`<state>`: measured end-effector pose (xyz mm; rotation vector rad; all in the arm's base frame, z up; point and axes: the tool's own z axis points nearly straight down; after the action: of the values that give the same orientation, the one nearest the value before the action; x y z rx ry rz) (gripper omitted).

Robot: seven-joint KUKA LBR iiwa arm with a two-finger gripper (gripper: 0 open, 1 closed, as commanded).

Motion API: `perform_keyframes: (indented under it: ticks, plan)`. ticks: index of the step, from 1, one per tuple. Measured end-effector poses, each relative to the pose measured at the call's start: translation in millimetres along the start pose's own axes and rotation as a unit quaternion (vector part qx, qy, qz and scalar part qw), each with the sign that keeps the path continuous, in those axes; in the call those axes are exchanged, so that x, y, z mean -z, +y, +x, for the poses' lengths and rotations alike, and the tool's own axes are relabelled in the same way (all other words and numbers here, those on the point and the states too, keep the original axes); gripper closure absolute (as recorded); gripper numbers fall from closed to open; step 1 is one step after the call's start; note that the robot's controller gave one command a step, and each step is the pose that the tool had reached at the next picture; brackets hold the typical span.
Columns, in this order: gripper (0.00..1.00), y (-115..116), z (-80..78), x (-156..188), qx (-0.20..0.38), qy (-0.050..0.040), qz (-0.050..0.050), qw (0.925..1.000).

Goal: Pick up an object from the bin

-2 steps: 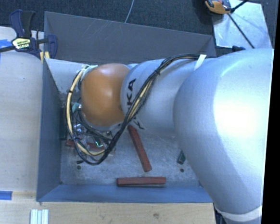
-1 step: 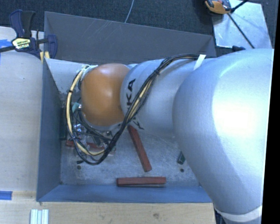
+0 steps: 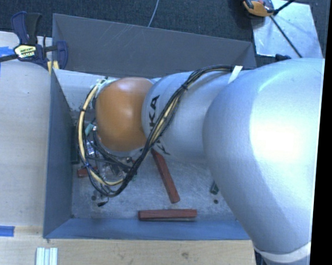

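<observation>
My gripper's dark body (image 3: 100, 152) sits low at the bin's left side, under the wrist cover and a tangle of cables. A small reddish piece (image 3: 81, 173) lies just left of it by the left wall. A red-brown bar (image 3: 167, 215) lies flat along the front wall. A second red-brown bar (image 3: 167, 178) lies slantwise in the middle, its upper end hidden under the arm.
The arm spans the bin from the right and hides most of the floor. A small dark bit (image 3: 213, 189) lies by the arm at the right, and dark specks (image 3: 99, 201) lie below the cables. The bin's left wall stands close to the gripper.
</observation>
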<state>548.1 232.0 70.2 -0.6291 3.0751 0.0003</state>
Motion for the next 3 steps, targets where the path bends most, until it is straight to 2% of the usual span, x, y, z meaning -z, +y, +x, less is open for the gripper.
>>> perform_keyframes:
  ticks: [1,2,3]
  plan:
    - [1.0,0.7,-1.0,0.4,0.0,-0.0012,-0.001,1.0]
    - [1.0,0.7,-1.0,0.4,0.0,-0.0011,-0.001,1.0]
    - [1.0,-32.3,56.3,4.6,-0.003,0.0023,-0.002,1.0]
